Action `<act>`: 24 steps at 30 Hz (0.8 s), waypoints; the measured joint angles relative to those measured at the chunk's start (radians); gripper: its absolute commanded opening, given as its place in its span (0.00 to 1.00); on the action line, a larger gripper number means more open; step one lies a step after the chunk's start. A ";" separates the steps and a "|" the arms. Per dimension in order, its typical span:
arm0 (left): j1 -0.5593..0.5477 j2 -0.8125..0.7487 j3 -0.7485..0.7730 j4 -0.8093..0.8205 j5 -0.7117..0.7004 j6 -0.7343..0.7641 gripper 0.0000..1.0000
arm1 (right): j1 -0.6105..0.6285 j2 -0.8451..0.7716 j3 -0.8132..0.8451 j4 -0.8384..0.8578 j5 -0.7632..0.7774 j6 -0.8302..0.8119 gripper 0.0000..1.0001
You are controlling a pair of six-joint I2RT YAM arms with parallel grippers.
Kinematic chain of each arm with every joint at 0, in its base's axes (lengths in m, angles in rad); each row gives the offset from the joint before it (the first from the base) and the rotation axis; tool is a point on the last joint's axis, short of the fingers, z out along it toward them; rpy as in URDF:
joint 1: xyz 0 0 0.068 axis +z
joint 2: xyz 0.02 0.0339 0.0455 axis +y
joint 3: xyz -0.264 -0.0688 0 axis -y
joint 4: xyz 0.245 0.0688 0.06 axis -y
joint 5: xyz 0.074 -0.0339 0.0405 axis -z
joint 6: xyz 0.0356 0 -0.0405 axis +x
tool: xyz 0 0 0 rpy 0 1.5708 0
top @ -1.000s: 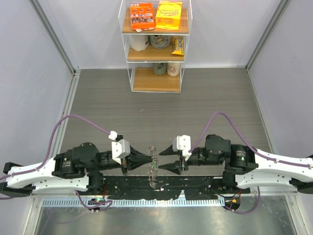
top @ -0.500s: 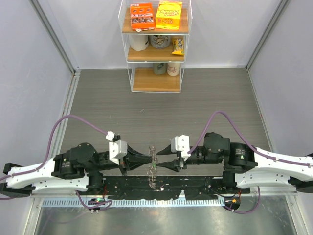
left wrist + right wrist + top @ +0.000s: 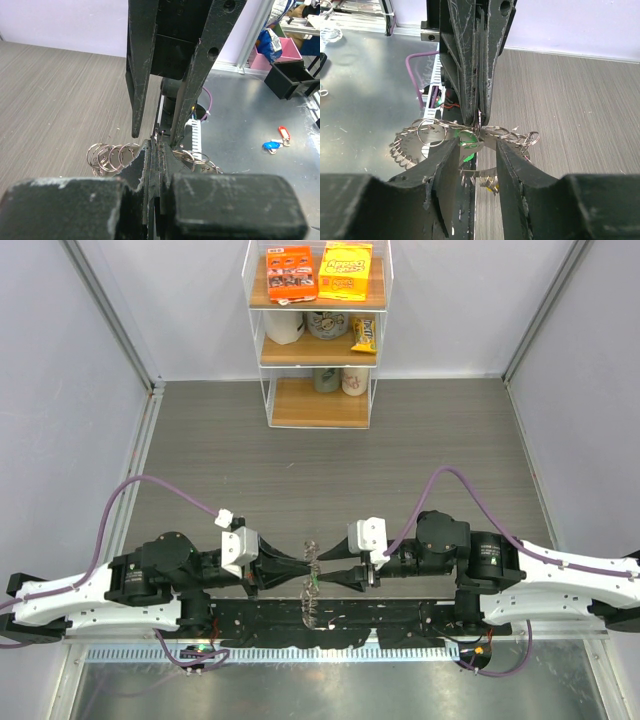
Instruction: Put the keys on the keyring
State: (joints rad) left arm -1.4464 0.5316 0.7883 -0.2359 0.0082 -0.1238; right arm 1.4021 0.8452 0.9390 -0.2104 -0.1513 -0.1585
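One keyring (image 3: 407, 143) pinched by the left end effector (image 3: 305, 570), one green-headed key (image 3: 466, 143) between the spread right end effector (image 3: 476, 146).

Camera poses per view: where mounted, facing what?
Top external: above, behind the robot, looking down at grey table; left arm, right arm show.
Left wrist: on left claw, shut, at bottom; faces right claw.
Right wrist: on right claw, open, at bottom; faces left claw.
Shared: both wrists see the large silvery metal keyring between claws.

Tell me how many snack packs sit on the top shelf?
2. The orange pack sits left, the yellow pack right, side by side. More could hide behind them.
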 measured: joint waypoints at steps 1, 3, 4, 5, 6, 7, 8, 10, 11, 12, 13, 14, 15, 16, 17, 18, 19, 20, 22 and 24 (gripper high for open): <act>0.000 0.000 0.000 0.000 0.002 0.000 0.00 | 0.001 0.000 0.000 0.003 0.000 0.000 0.40; 0.000 0.000 0.000 0.000 0.003 0.000 0.00 | 0.003 0.000 0.000 0.008 0.000 0.000 0.39; 0.000 0.000 0.000 0.000 0.004 0.000 0.00 | 0.004 0.000 0.000 0.011 0.000 0.000 0.39; 0.000 0.000 0.000 0.000 0.004 0.000 0.00 | 0.005 0.000 0.000 0.014 0.000 0.000 0.39; 0.000 0.000 0.000 0.000 0.004 0.000 0.00 | 0.005 0.000 0.000 0.016 0.000 0.000 0.39; 0.000 0.000 -0.001 0.001 0.004 0.000 0.00 | 0.005 0.002 0.001 0.018 -0.001 0.000 0.38; 0.000 0.000 -0.002 0.001 0.004 0.000 0.00 | 0.005 0.005 0.002 0.020 -0.001 0.000 0.38; 0.000 0.000 -0.002 0.001 0.004 0.000 0.00 | 0.006 0.009 0.002 0.023 -0.001 0.000 0.36; 0.000 0.000 -0.002 0.001 0.004 0.000 0.00 | 0.008 0.011 0.002 0.023 -0.001 0.000 0.35; 0.000 0.000 -0.002 0.001 0.004 0.000 0.00 | 0.010 0.013 0.002 0.024 -0.001 0.000 0.31; 0.000 0.000 -0.002 0.001 0.004 0.000 0.00 | 0.011 0.018 0.003 0.024 -0.004 -0.001 0.22; 0.000 0.000 -0.002 0.001 0.004 0.000 0.00 | 0.012 0.019 0.003 0.024 -0.004 0.000 0.19; 0.000 0.000 -0.002 0.001 0.004 0.000 0.00 | 0.013 0.020 0.004 0.024 -0.003 -0.002 0.13; 0.000 -0.001 -0.003 0.002 0.004 0.000 0.00 | 0.013 0.022 0.006 0.024 -0.004 -0.003 0.10; 0.000 -0.003 -0.005 0.002 0.004 0.000 0.00 | 0.014 0.024 0.007 0.023 -0.003 -0.003 0.06; 0.000 -0.006 -0.007 0.002 0.005 0.001 0.00 | 0.016 0.025 0.007 0.023 -0.003 -0.004 0.06; 0.000 -0.008 -0.007 0.002 0.004 0.001 0.00 | 0.017 0.026 0.007 0.023 -0.003 -0.004 0.06; 0.000 -0.008 -0.008 0.003 0.005 0.001 0.00 | 0.020 0.026 0.007 0.024 -0.001 -0.003 0.06; 0.000 -0.008 -0.008 0.004 0.005 0.001 0.00 | 0.024 0.025 0.007 0.024 0.000 -0.005 0.06; 0.000 -0.008 -0.008 0.003 0.008 0.001 0.00 | 0.029 0.025 0.007 0.023 0.002 -0.011 0.06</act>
State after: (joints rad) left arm -1.4464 0.5236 0.7799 -0.2325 0.0162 -0.1230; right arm 1.4311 0.8703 0.9463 -0.1871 -0.1490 -0.1692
